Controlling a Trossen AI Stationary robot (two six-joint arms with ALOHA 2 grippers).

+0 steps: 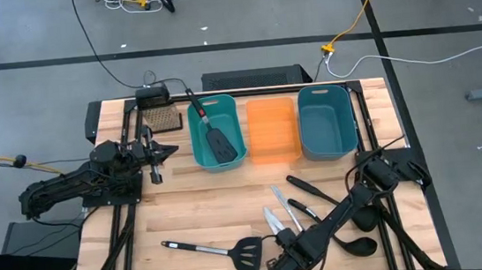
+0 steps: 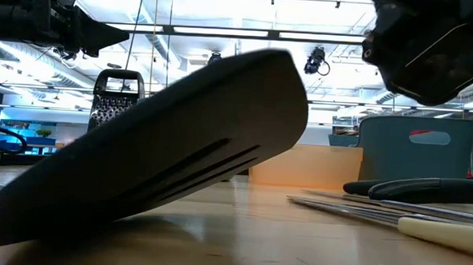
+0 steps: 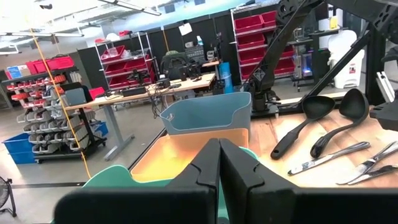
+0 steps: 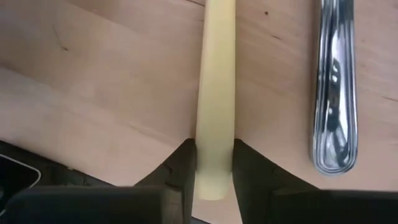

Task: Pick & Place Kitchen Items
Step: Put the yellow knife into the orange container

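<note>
1. We see the right gripper (image 4: 214, 163) down at the table's near edge, its fingers pinching the yellow-handled knife (image 4: 216, 93) by its handle end.
2. The knife lies flat on the wooden table (image 4: 112, 81), just beside a silver knife (image 4: 334, 87).
3. The left gripper (image 3: 219, 163) hangs closed over the table, left of the teal bin (image 1: 214, 133).

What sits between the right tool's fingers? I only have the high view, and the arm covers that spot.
Observer: The right wrist view shows the right tool with its fingers pressed against both sides of the yellow knife handle.
Operator: Anything close beside it?
Observer: A silver knife handle lies parallel to it, apart from the fingers.
Operator: And the left tool?
Observer: The left wrist view shows the left tool shut, holding nothing.
</note>
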